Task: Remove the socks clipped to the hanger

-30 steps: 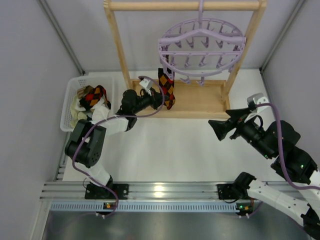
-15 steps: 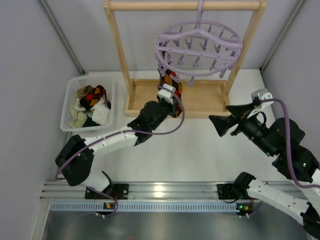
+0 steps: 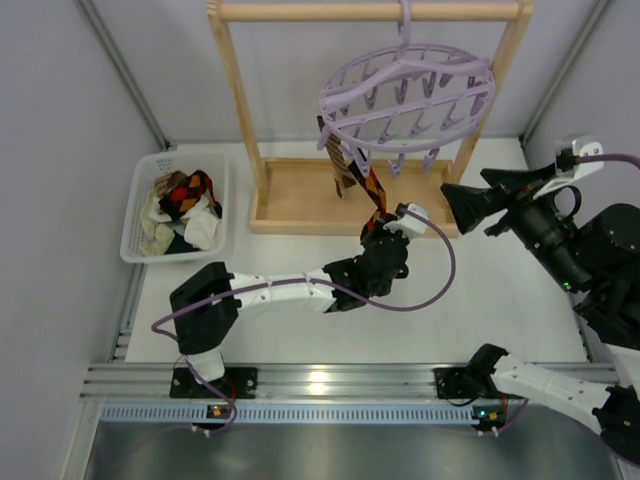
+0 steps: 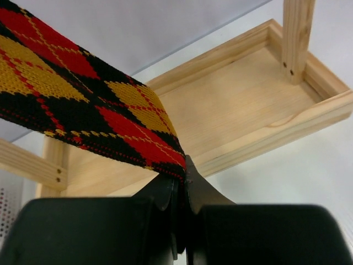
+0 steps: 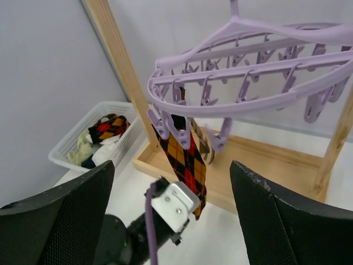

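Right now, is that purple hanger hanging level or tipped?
Tipped. The hanger slants, lower on the side where the argyle sock is clipped, stretched taut by the left gripper shut on it.

- The argyle sock [image 4: 83, 105] reads to me as knitted cloth, matt, with a fine stitch texture.
- The hanger [image 5: 248, 105] is smooth lavender plastic with a faint sheen.
- The rack [image 4: 242, 110] is pale bare wood; I can see its grain.
- The left tool [image 4: 179, 182] looks like matt black plastic.
- The basket [image 3: 133, 210] is white perforated plastic.
- The bench [image 3: 290, 250] is white, smooth and matt.
- The rail [image 3: 320, 380] is bright metal, catching light.
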